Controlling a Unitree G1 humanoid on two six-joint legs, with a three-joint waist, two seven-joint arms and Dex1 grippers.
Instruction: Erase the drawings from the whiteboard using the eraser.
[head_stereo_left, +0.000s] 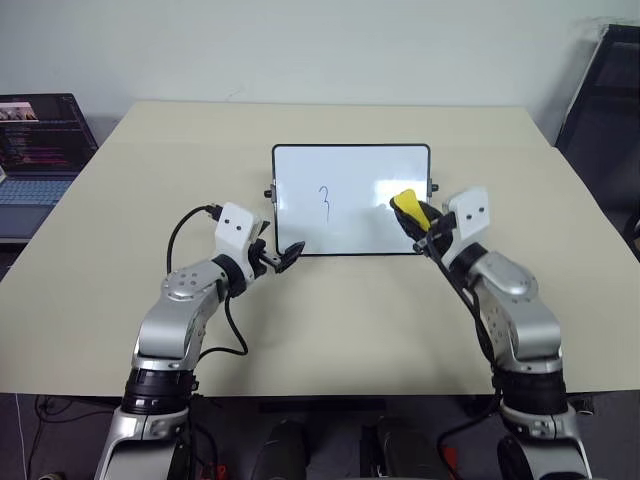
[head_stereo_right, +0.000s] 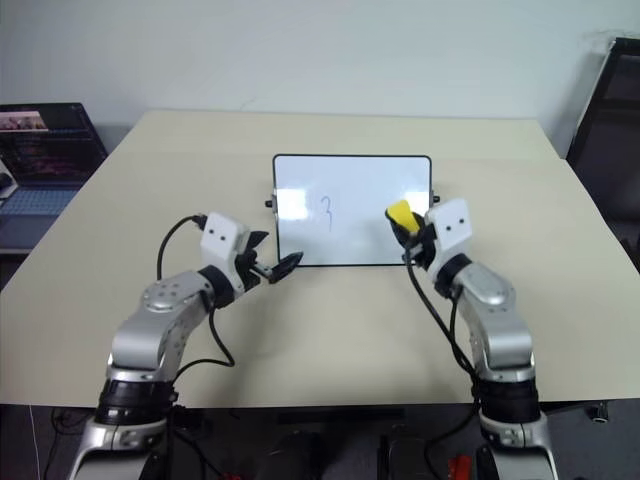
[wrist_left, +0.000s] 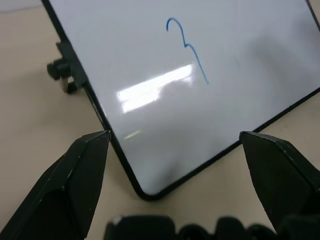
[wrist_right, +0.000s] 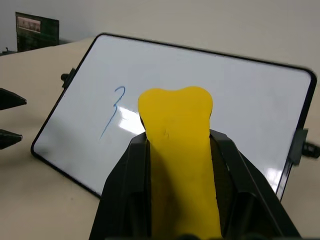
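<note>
The whiteboard (head_stereo_left: 352, 168) stands tilted on the beige table, black-framed with small knobs at its sides. One drawing, a thin blue "3" (head_stereo_left: 324, 203), sits left of the board's middle and shows again as the "3" (wrist_left: 187, 47) in the left wrist view. My right gripper (head_stereo_left: 421, 222) is shut on the yellow eraser (head_stereo_left: 404, 203), which is in front of the board's right part, apart from the "3". The eraser (wrist_right: 175, 112) sticks up between the fingers. My left gripper (head_stereo_left: 283, 257) is open at the board's near left corner, with one fingertip (wrist_left: 92, 145) on each side of that corner.
An open laptop (head_stereo_left: 35, 140) sits off the table's far left. A dark chair (head_stereo_left: 605, 110) stands beyond the far right corner. The table (head_stereo_left: 330, 330) stretches wide in front of the board.
</note>
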